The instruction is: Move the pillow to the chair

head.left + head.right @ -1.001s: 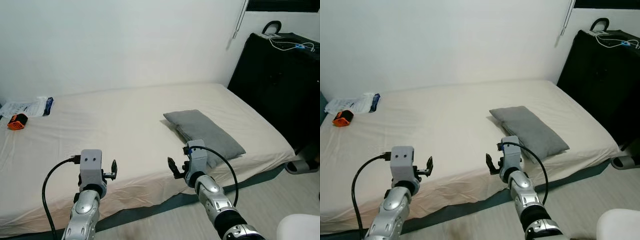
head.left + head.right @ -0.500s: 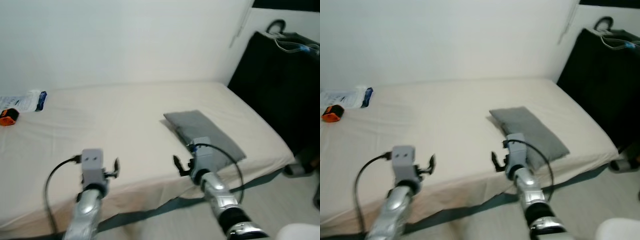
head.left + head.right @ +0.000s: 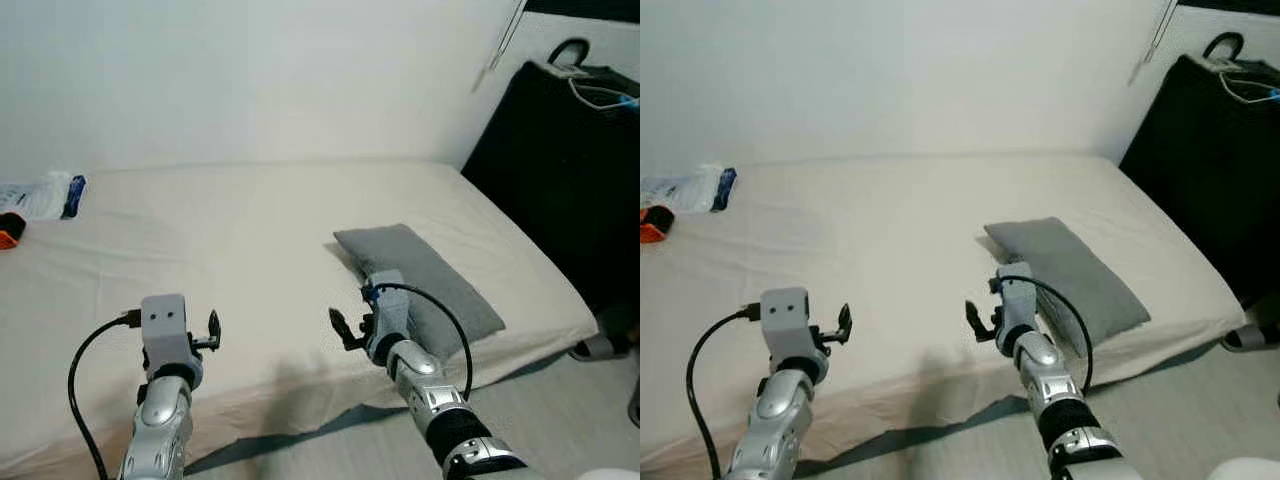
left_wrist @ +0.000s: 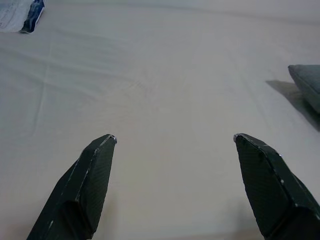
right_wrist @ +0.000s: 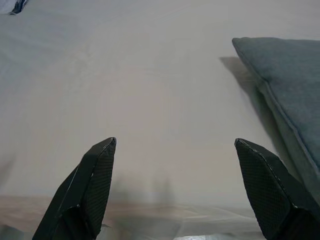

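A grey pillow [image 3: 425,278] lies flat on the cream bed [image 3: 230,225], near its right front corner. My right gripper [image 3: 345,330] hovers open over the bed's front edge, just left of the pillow and not touching it. The right wrist view shows the pillow [image 5: 287,82] off to one side of the open right gripper [image 5: 175,141], with bare sheet between the fingers. Further left along the front edge my left gripper [image 3: 208,332] also stands open and holds nothing. In the left wrist view, the left gripper [image 4: 175,137] faces bare sheet, with the pillow's corner [image 4: 309,85] at the frame's border.
A tall black case [image 3: 565,165] with a cable on top stands right of the bed. A white and blue packet [image 3: 45,193] and an orange object [image 3: 5,238] lie at the bed's far left. Grey floor [image 3: 560,400] and a slipper [image 3: 598,347] are at lower right.
The whole picture has shifted as the camera moved toward the bed. The pillow lies where it was, and both grippers stay open and empty.
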Tool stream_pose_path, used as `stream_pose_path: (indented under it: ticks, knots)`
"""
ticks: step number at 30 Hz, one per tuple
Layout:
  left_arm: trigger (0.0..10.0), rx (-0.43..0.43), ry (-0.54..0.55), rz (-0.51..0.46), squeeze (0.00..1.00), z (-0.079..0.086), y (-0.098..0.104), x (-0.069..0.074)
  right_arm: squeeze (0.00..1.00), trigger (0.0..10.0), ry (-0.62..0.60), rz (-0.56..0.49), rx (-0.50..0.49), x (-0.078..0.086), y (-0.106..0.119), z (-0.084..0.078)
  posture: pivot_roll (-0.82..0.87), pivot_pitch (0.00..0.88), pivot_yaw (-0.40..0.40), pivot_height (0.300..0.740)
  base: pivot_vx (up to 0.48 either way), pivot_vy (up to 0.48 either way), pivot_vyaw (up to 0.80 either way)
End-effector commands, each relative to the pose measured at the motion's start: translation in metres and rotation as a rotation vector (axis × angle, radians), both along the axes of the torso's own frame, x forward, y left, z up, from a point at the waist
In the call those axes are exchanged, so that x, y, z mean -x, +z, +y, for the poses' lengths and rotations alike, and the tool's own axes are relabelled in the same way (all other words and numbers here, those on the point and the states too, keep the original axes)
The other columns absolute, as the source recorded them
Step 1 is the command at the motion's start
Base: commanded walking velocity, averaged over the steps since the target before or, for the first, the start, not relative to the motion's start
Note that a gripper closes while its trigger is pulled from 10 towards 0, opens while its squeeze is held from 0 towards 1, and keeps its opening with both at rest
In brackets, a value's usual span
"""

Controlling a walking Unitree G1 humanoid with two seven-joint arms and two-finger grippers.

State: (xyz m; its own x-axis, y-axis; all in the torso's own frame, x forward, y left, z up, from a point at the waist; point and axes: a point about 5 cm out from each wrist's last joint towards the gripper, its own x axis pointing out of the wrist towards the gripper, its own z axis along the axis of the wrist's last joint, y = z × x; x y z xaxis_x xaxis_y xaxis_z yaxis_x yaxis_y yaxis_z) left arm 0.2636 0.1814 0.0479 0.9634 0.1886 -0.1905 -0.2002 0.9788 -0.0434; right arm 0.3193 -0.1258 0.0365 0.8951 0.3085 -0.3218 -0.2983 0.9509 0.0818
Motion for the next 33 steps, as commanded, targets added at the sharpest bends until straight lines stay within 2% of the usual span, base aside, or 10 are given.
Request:
stream_pose_path:
  ticks: [1, 7, 23, 33]
  knots:
    - [10.0, 0.012, 0.006, 0.024, 0.00, -0.002, -0.006, 0.003, 0.00, 10.0, -0.006, 0.024, 0.023, 0.002, -0.004, -0.006, 0.06, 0.000, -0.128, 0.729, 0.000, 0.000, 0.00]
    - [10.0, 0.002, 0.000, 0.021, 0.00, -0.002, -0.006, 0.002, 0.00, 10.0, 0.009, 0.010, 0.023, 0.001, -0.002, -0.005, 0.06, 0.000, -0.130, 0.729, 0.000, 0.000, 0.00]
    - [10.0, 0.002, -0.032, 0.008, 0.00, -0.009, -0.001, 0.000, 0.00, 10.0, 0.047, -0.011, 0.019, 0.001, 0.001, 0.002, 0.07, 0.000, -0.121, 0.729, 0.000, 0.000, 0.80]
    - [10.0, 0.027, -0.059, -0.013, 0.00, -0.014, 0.001, 0.000, 0.00, 10.0, 0.028, -0.010, 0.002, 0.001, 0.001, 0.000, 0.07, 0.000, -0.122, 0.729, 0.000, 0.000, 0.00]
